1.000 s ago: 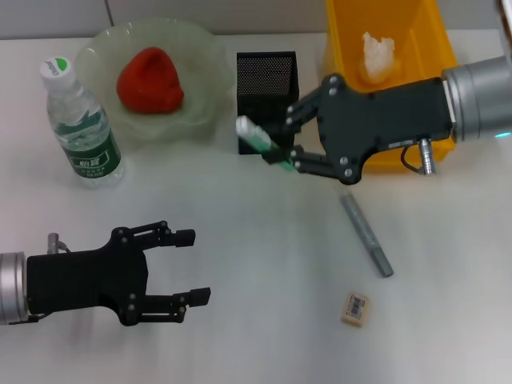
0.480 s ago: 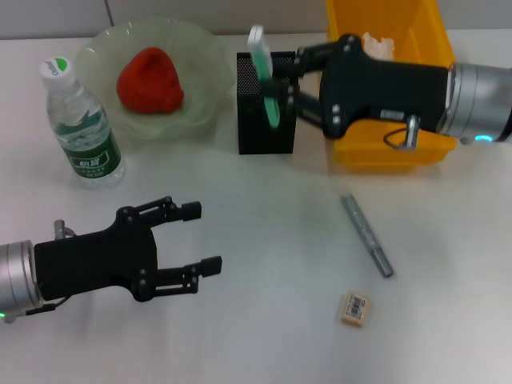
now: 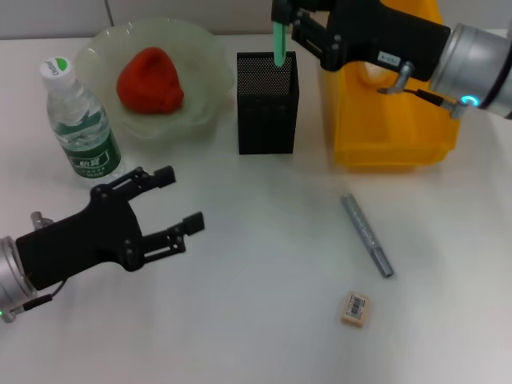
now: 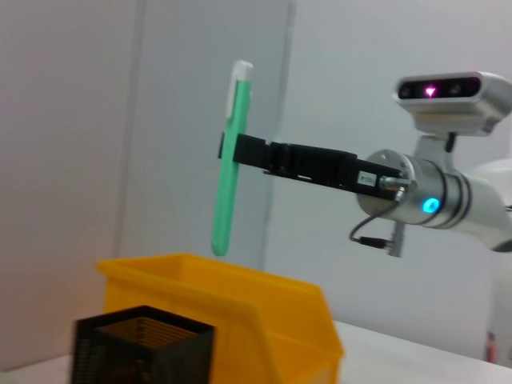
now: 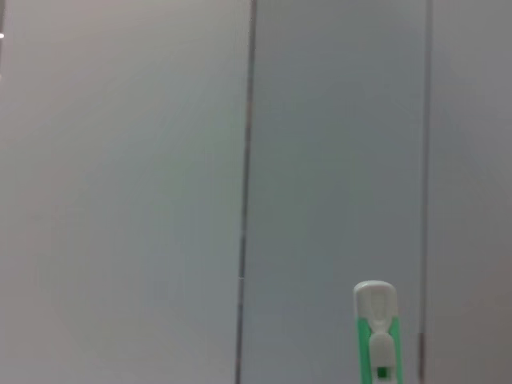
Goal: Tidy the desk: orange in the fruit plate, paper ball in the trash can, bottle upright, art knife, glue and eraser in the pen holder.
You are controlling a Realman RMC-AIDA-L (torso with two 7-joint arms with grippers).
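Note:
My right gripper (image 3: 285, 18) is shut on the green glue (image 3: 279, 42), holding it upright with its lower end over the opening of the black mesh pen holder (image 3: 268, 104). In the left wrist view the glue (image 4: 228, 168) hangs above the pen holder (image 4: 144, 352). The grey art knife (image 3: 367, 235) and the eraser (image 3: 355, 309) lie on the desk at the right front. The orange (image 3: 150, 78) rests in the fruit plate (image 3: 204, 56). The bottle (image 3: 80, 128) stands upright. My left gripper (image 3: 180, 198) is open and empty at the left front. The paper ball is hidden behind my right arm.
The yellow trash can (image 3: 392, 120) stands right beside the pen holder, under my right arm. The bottle is just behind my left gripper. Bare white desk lies between my left gripper and the art knife.
My right gripper has carried the glue up and back, turning it upright above the pen holder. My left gripper has shifted a little to the left and back.

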